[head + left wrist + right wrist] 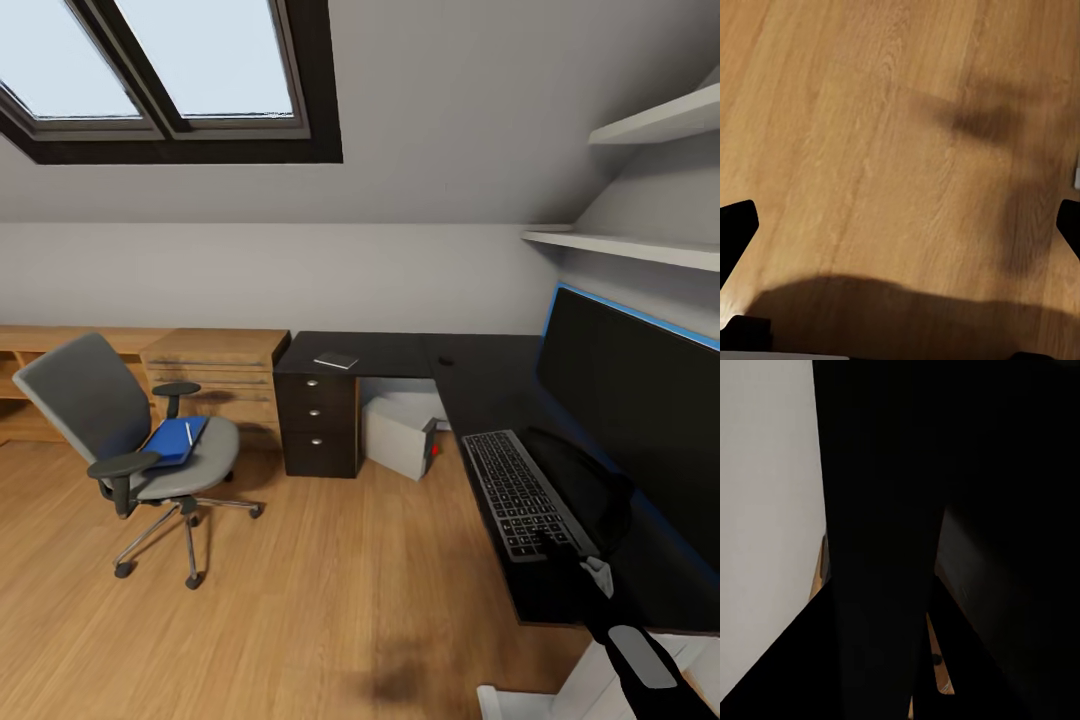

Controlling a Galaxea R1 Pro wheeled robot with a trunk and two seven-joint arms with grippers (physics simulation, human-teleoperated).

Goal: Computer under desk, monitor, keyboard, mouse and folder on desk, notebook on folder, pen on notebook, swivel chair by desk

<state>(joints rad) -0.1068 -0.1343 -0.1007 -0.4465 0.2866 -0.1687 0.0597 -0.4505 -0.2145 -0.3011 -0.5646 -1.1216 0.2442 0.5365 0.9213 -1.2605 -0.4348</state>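
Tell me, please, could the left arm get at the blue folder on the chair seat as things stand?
Probably not yet: the folder lies on the swivel chair well across the floor, and the left gripper hangs over bare boards.

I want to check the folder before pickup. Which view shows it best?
The head view: the folder lies on the swivel chair seat with a pen on it. The left wrist view faces wooden floor; the right wrist view, dark surfaces.

Attic bedroom workspace, sloped ceiling with skylight (pixel 165 60), black desk (pixel 400 355) (L-shaped), swivel chair (pixel 120 430), wood floor (pixel 320 590)
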